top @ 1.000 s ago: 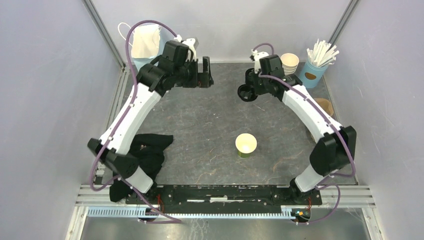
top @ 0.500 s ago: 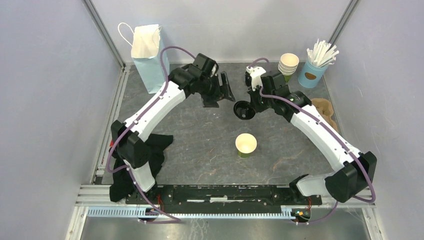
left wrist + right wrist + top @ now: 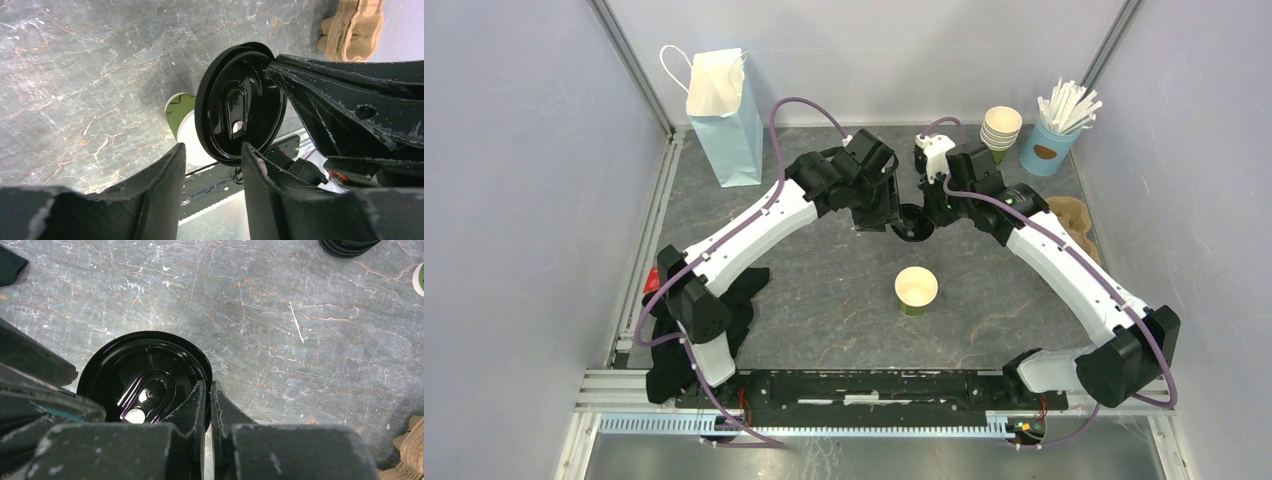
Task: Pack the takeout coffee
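Note:
A green paper takeout coffee cup (image 3: 916, 289) stands open-topped mid-table, cream inside; the left wrist view shows it (image 3: 181, 111) behind the lid. A round black lid (image 3: 913, 221) hangs in the air, pinched at its rim by my right gripper (image 3: 931, 203), which is shut on it (image 3: 207, 386). The lid (image 3: 142, 375) fills the lower left of the right wrist view. My left gripper (image 3: 886, 205) has come up against the lid from the left. Its jaws (image 3: 212, 149) stand apart, with the lid's (image 3: 240, 100) lower rim just at their tips and not squeezed.
A pale blue paper bag (image 3: 729, 125) stands at the back left. A stack of lidless cups (image 3: 1002, 128) and a blue holder of white sticks (image 3: 1052, 140) are back right, with a brown cardboard carrier (image 3: 1076, 215) nearby. A black cloth (image 3: 724, 300) lies front left. Spare black lids (image 3: 347, 245) lie stacked.
My left arm swung from beside the bag rightward to the lid, and its jaws narrowed. The right arm shifted the held lid slightly toward the middle, then stayed put.

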Controlling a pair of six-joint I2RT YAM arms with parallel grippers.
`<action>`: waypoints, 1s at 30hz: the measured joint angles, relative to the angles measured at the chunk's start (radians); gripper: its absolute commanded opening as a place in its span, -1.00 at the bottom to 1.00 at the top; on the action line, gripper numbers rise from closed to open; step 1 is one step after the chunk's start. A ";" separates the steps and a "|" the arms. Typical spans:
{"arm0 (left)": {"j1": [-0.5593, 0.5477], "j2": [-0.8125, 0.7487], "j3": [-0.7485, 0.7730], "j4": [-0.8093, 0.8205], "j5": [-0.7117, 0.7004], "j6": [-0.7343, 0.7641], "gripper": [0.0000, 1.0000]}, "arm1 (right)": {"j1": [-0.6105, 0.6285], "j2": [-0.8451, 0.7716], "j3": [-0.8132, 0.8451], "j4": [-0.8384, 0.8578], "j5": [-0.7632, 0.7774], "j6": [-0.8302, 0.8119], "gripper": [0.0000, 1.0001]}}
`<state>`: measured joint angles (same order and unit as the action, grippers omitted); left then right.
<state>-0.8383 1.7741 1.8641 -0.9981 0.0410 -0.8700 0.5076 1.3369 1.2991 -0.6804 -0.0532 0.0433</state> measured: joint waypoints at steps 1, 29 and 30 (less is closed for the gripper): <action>0.000 0.002 0.006 -0.006 -0.013 0.000 -0.05 | 0.001 -0.001 0.000 -0.002 0.000 0.000 -0.88; -0.003 0.103 0.123 -0.102 -0.094 0.002 -0.85 | 0.039 -0.008 0.042 -0.078 0.045 -0.021 -0.07; 0.000 0.103 0.123 -0.102 -0.092 0.002 -0.85 | 0.039 -0.008 0.063 -0.098 0.047 -0.024 0.04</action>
<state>-0.8379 1.8771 1.9869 -1.1004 -0.0509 -0.8680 0.5461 1.3293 1.3617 -0.7788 -0.0063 0.0189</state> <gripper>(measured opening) 0.204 0.380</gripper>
